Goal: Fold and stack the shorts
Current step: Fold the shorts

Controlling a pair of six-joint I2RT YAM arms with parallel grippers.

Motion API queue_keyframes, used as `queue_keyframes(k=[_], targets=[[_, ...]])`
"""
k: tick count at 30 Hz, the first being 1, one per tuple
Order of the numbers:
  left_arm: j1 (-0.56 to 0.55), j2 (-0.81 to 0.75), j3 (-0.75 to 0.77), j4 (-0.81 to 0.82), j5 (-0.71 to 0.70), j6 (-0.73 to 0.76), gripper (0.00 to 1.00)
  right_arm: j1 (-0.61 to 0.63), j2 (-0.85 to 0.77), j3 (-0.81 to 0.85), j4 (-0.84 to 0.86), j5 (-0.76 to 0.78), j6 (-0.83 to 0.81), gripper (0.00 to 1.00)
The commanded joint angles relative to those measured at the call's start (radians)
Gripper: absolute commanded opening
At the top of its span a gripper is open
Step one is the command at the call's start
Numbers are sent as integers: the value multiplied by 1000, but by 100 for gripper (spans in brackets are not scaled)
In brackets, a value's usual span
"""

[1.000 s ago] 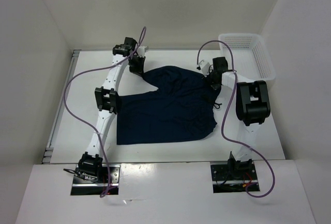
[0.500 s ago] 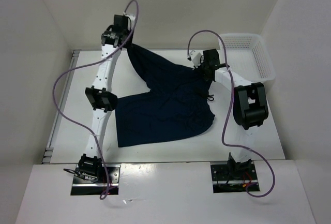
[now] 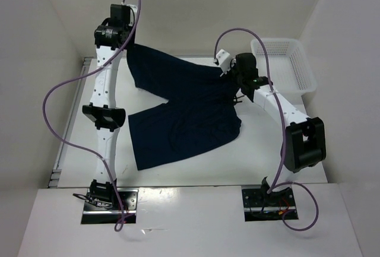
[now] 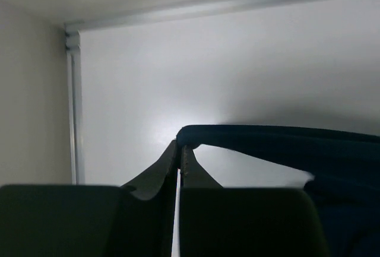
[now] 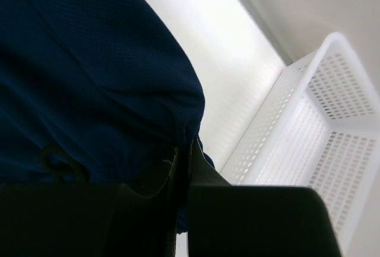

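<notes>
Left tool (image 4: pixel 179 145) is pinching shut on a shorts (image 3: pixel 190 114) leg hem, holding it up. Right tool (image 5: pixel 183 149) is clamping the waistband near the basket (image 3: pixel 292 61). Rest is trailing below on counter (image 3: pixel 279 156). No fold yet; folding and stacking are remaining.

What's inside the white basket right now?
Nothing shows inside the basket: only bare mesh floor and walls in the top view. The shorts are outside it, pinched by the left claw and right claw. The right wrist view crops it.
</notes>
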Motion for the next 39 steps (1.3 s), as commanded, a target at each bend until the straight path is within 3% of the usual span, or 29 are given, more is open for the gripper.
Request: queue_keyframes(k=[1,2,5,9,10,14,19,28,35,39], targets=[[12,-105,-140,-106,15,4,0,12,-50,-74,-2,7,-24,0],[12,-135,-291,-106,66,4,0,28,-67,-109,-2,7,-39,0],[3,-237,-490,-83,138,4,0,42,-107,-146,-2,7,-50,0],[-30,-546,-956,195,216,4,0,42,-164,-189,-31,7,-50,0],[-40,-608,-1165,249,216,4,0,42,-193,-200,-45,7,-59,0],[-40,-806,-1454,322,226,4,0,65,-277,-252,-109,-41,-93,0],[-22,-906,-1581,343,214,4,0,98,-340,-345,-123,-64,-105,0],[-33,-1053,-1556,178,170,4,0,98,-408,-372,-198,-108,-174,0],[-57,-1186,-1737,72,238,4,0,107,-466,-439,-304,-217,-269,0],[-109,-1246,-1956,105,247,4,0,140,-466,-510,-295,-214,-304,0]])
